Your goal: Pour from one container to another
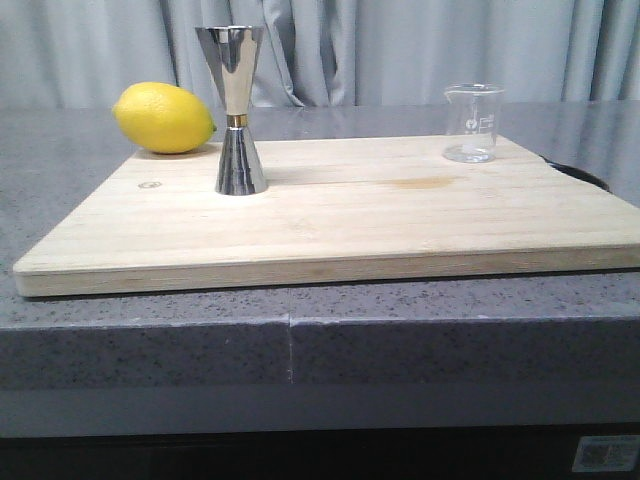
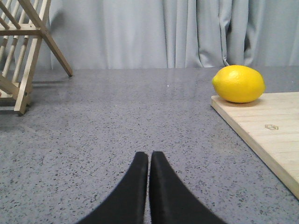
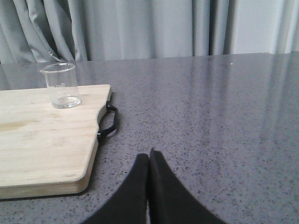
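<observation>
The clear glass beaker (image 1: pixel 473 123) stands upright at the back right of the wooden cutting board (image 1: pixel 400 215); the right wrist view shows the beaker (image 3: pixel 61 85) near the board's (image 3: pixel 42 144) handle end. On the board's left half the tall steel jigger (image 1: pixel 237 110) stands upright, a gold band at its waist. My left gripper (image 2: pixel 149 156) is shut and empty over the grey counter, left of the board (image 2: pixel 268 135). Off the board's right side my right gripper (image 3: pixel 149 156) is shut too, holding nothing. Neither gripper shows in the front view.
A yellow lemon (image 1: pixel 163 118) lies at the board's back left corner, also the lemon (image 2: pixel 238 83) in the left wrist view. A wooden rack (image 2: pixel 23 51) stands far left on the counter. The board's black handle (image 3: pixel 110 121) sticks out on its right side. Grey curtains hang behind.
</observation>
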